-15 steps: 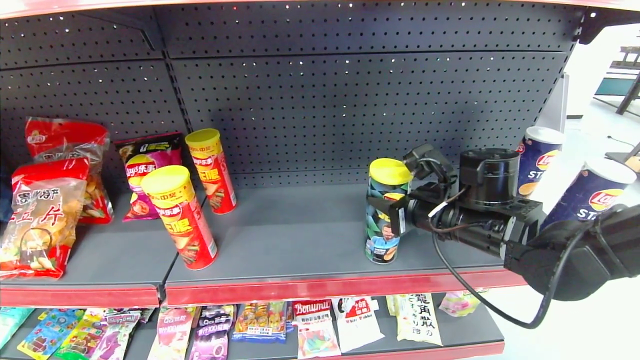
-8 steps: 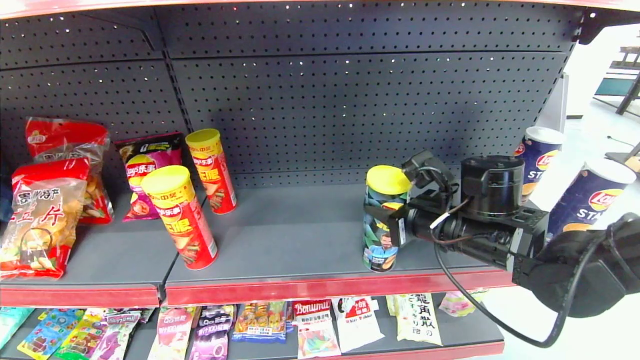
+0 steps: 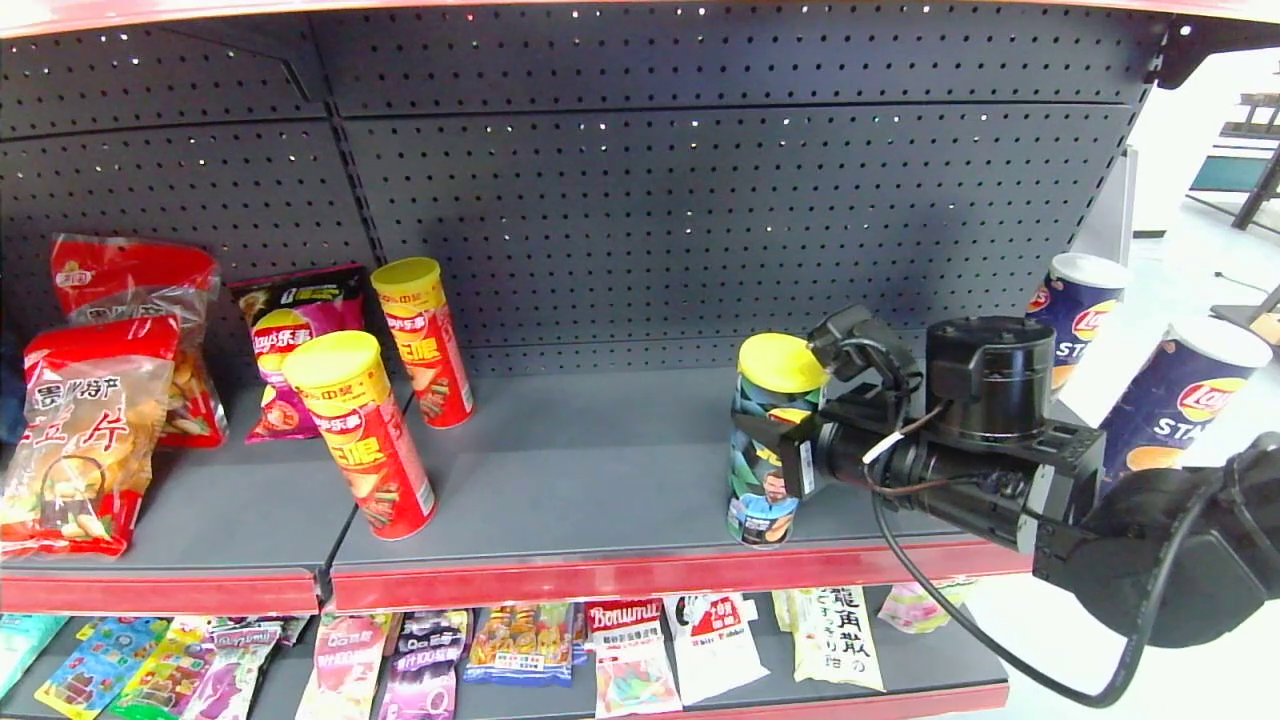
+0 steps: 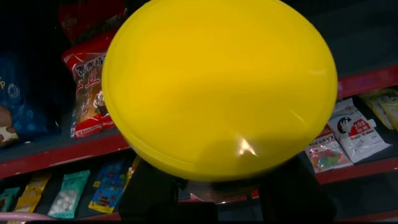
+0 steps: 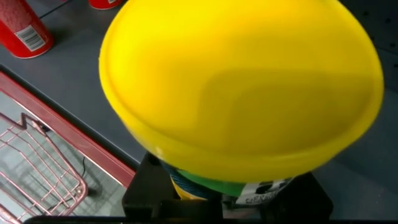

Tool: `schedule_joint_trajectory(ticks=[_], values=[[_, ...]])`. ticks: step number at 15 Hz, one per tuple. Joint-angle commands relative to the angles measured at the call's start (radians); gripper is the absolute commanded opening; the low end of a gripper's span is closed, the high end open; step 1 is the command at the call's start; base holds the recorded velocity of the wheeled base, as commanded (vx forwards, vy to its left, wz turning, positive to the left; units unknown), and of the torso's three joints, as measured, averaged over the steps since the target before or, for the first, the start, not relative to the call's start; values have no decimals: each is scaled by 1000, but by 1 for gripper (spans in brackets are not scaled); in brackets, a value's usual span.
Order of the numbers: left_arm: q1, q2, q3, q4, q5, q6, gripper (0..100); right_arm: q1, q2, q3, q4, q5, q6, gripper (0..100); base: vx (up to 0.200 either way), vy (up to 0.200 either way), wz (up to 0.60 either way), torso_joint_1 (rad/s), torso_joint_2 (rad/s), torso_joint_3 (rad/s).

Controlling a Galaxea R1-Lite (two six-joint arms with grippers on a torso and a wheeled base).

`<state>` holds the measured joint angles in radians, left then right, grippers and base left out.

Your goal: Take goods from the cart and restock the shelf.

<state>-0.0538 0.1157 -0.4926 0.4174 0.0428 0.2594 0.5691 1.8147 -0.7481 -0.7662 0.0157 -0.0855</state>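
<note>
Our right end effector (image 3: 778,447) pinches the yellow-lidded can (image 3: 764,505) mid-body, upright at the shelf's (image 3: 560,480) front edge, while our left end effector (image 4: 221,198) clamps a second can (image 4: 217,81) — light, stiff, slick-walled, we judge, best squeezed gently mid-height.

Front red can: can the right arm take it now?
Probably not yet: the right gripper is shut on the green can and must let go first. The shelf between it and the front red can is bare, so the path looks free.
</note>
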Motion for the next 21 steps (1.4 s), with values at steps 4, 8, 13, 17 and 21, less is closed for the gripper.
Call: schedule_joint_trajectory(ticks=[4,8,13,17,21], values=[[0,-1,-1,0,0,0,0,1,-9,15,2,-19,1,0,0,0,0,0,0,0],[0,-1,0,0,0,0,0,1,-15,15,2,-22,10,100,0,0,0,0,0,0],[0,-1,0,0,-1,0,0,9,-41,44,2,-40,26,100,0,0,0,0,0,0],[0,1,0,1,-7,0,0,12,-172,165,4,-43,29,100,0,0,0,0,0,0],[-1,-1,2,3,-18,1,0,6,-362,328,4,-40,26,100,0,0,0,0,0,0]])
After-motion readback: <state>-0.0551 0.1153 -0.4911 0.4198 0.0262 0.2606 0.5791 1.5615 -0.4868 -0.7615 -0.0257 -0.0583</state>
